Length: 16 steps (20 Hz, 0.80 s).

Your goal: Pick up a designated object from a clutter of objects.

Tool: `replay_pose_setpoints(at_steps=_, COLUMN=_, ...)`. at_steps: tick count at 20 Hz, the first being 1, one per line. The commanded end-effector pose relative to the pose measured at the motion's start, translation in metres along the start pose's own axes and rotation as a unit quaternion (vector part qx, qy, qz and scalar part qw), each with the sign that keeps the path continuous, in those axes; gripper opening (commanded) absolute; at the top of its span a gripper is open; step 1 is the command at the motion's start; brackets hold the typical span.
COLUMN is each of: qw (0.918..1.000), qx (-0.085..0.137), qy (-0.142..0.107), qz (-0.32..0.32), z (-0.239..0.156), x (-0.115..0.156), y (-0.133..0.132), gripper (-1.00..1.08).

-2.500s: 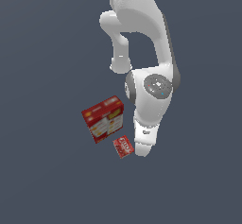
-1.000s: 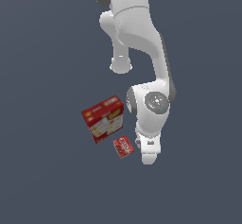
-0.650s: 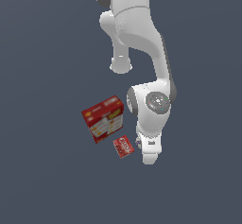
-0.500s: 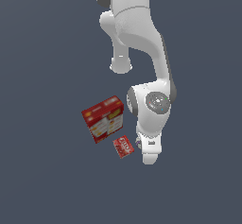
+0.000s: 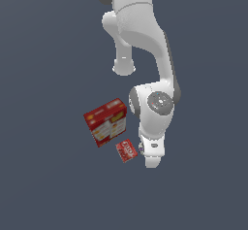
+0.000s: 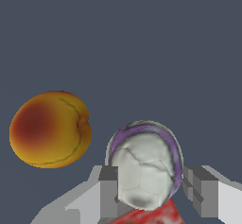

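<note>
In the wrist view the designated object, a white ball with a purple band (image 6: 147, 171), sits between my gripper's (image 6: 150, 187) two grey fingers. One finger (image 6: 108, 192) and the other finger (image 6: 198, 192) press against its two sides, so the gripper is shut on it. The orange-red ball (image 6: 49, 128) lies apart from it on the floor. A corner of the flat red packet (image 6: 151, 216) shows under the white ball. In the exterior view the arm's hand (image 5: 151, 156) is low, beside the red packet (image 5: 126, 151), and hides the fingers, the orange-red ball and most of the white ball.
The large red-and-yellow box (image 5: 106, 122) stands at the exterior view's left of the hand, close to the red packet. The arm's white links (image 5: 145, 35) rise above the clutter. Plain dark grey floor surrounds everything.
The hand came down lower beside the packet between 2.5 s and 1 s ago. Over the last second the arm has risen slightly in the exterior view.
</note>
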<state>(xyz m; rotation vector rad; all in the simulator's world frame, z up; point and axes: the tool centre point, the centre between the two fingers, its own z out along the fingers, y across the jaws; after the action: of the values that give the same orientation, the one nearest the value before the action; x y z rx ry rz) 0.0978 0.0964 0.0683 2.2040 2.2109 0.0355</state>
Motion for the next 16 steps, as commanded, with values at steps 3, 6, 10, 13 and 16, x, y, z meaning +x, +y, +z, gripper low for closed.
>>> replay_pose_setpoints(at_steps=3, qw=1.0, qx=0.0, qy=0.0, qz=0.0, z=-0.02, x=-0.012, y=0.0, gripper=-1.0)
replay_pose_setpoints(at_steps=6, qw=1.0, qx=0.001, qy=0.0, qz=0.0, z=-0.04, x=-0.025, y=0.0, gripper=-1.0)
replay_pose_setpoints(at_steps=10, qw=1.0, qx=0.003, qy=0.0, qz=0.0, z=-0.076, x=-0.046, y=0.0, gripper=-1.0)
replay_pose_setpoints(at_steps=13, qw=1.0, qx=0.004, qy=0.0, qz=0.0, z=-0.107, x=-0.065, y=0.0, gripper=-1.0)
replay_pose_setpoints(at_steps=16, qw=1.0, qx=0.006, qy=0.0, qz=0.0, z=-0.138, x=-0.084, y=0.001, gripper=-1.0)
